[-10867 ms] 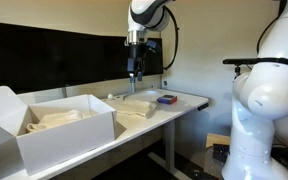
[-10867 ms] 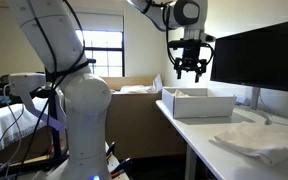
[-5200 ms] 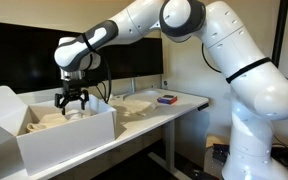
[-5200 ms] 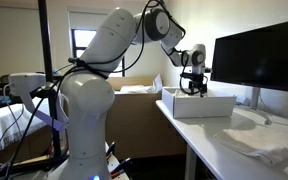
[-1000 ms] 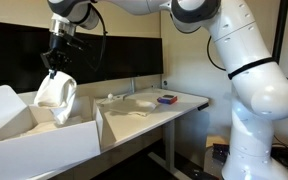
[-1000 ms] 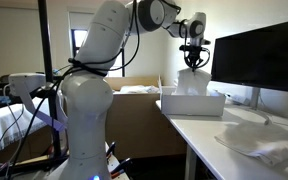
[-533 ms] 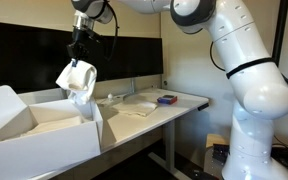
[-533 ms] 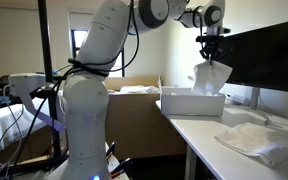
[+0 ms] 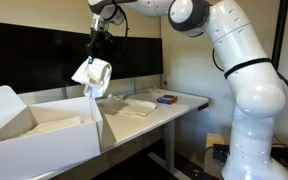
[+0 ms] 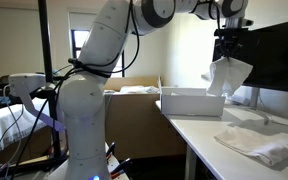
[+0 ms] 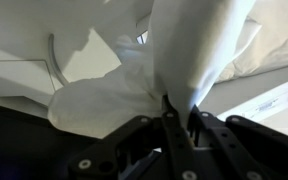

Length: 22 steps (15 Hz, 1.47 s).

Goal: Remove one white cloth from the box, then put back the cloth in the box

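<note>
My gripper (image 9: 103,50) hangs high above the table, shut on a white cloth (image 9: 92,76) that dangles in crumpled folds just past the box's right edge. In an exterior view the same cloth (image 10: 227,77) hangs from the gripper (image 10: 230,48) in front of the dark monitor, right of the box (image 10: 193,103). The large white cardboard box (image 9: 44,140) stands at the table's left end with its flap open. In the wrist view the cloth (image 11: 189,50) runs out from between the shut fingers (image 11: 171,118); more white cloth lies below.
More white cloths (image 9: 136,105) lie in a pile mid-table, seen also as a cloth pile (image 10: 265,142) near the front. A small dark blue-and-red object (image 9: 166,99) sits toward the table's far right. A black monitor (image 10: 274,55) stands behind the table.
The gripper has carried the cloth up and sideways, from over the box to beyond its edge, above the table. It stays shut on the cloth.
</note>
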Tool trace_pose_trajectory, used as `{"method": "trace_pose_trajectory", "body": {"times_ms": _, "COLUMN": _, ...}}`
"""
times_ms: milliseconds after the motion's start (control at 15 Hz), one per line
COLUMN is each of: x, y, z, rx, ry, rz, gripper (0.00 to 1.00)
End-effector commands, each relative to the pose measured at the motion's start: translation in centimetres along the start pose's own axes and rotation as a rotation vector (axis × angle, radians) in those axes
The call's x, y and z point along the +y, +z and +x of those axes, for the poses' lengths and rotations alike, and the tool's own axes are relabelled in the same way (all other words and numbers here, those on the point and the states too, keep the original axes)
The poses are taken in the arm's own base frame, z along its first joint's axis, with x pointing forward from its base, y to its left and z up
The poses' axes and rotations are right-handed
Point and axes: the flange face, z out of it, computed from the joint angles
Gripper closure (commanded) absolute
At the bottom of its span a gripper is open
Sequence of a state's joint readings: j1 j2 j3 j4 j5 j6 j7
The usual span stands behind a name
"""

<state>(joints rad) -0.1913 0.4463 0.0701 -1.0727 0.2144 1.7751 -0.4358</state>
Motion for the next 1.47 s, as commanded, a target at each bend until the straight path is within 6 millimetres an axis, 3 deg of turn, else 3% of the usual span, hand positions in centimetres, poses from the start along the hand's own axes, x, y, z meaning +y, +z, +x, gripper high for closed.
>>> {"method": "trace_pose_trajectory", "body": {"times_ms": 0, "x": 2.6, "y": 1.1, "z": -0.9, "rx": -0.014, "ry": -0.015, "rz": 0.066, "gripper": 0.93}}
{"method": "trace_pose_trajectory", "body": {"times_ms": 733, "x": 10.0, "y": 6.3, "z": -4.7, "rx": -0.105, "ry": 0.087, "rz": 0.107, "gripper": 0.93}}
{"method": "trace_pose_trajectory", "body": {"times_ms": 933, "x": 11.3, "y": 7.8, "z": -5.3, "rx": -0.135, "ry": 0.097, "rz": 0.116, "gripper": 0.93}}
{"method": "trace_pose_trajectory", "body": {"times_ms": 1133, "x": 11.0, "y": 9.1, "z": -4.8, "rx": -0.148, "ry": 0.08, "rz": 0.139, "gripper": 0.93}}
{"method": "trace_pose_trajectory", "body": {"times_ms": 1400, "x": 7.6, "y": 9.0, "z": -2.6, "rx": -0.134, "ry": 0.006, "rz": 0.17, "gripper": 0.93}}
